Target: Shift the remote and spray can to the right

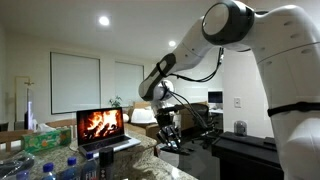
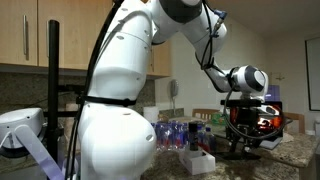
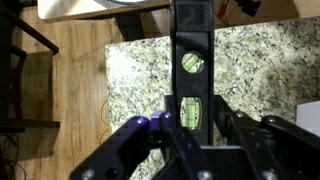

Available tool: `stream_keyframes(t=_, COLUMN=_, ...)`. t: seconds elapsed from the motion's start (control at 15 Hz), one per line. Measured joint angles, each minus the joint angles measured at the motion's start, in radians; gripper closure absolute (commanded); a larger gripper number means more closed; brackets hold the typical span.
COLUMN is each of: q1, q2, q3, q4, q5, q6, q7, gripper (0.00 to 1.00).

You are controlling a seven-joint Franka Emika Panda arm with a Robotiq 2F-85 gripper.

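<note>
The remote (image 3: 190,60) is a dark, flat oblong slab with two small green windows, lying lengthwise over the speckled granite counter (image 3: 130,90). In the wrist view my gripper (image 3: 190,125) has a finger pressed on each long side of it, shut on it. In both exterior views the gripper (image 1: 168,132) (image 2: 240,128) hangs low over the counter, beside the open laptop (image 1: 100,128). A slim pale upright cylinder (image 1: 28,108) at the far end of the counter may be the spray can; it is too small to tell.
Clear water bottles with blue labels (image 1: 40,165) (image 2: 178,132) stand on the counter. The laptop with the fire picture also shows behind the gripper (image 2: 268,118). The counter's edge drops to a wooden floor (image 3: 60,80). A black box (image 1: 250,150) stands nearby.
</note>
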Motion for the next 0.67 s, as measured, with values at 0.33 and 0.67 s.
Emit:
stream_keyframes(t=0.33, q1=0.032, q2=-0.027, q3=0.044, q4=0.001, q5=0.000, q6=0.012, q7=0.000, gripper=0.63)
stream_keyframes(t=0.67, q1=0.074, q2=-0.099, q3=0.092, q4=-0.018, q5=0.000, q6=0.039, q7=0.001, gripper=0.89)
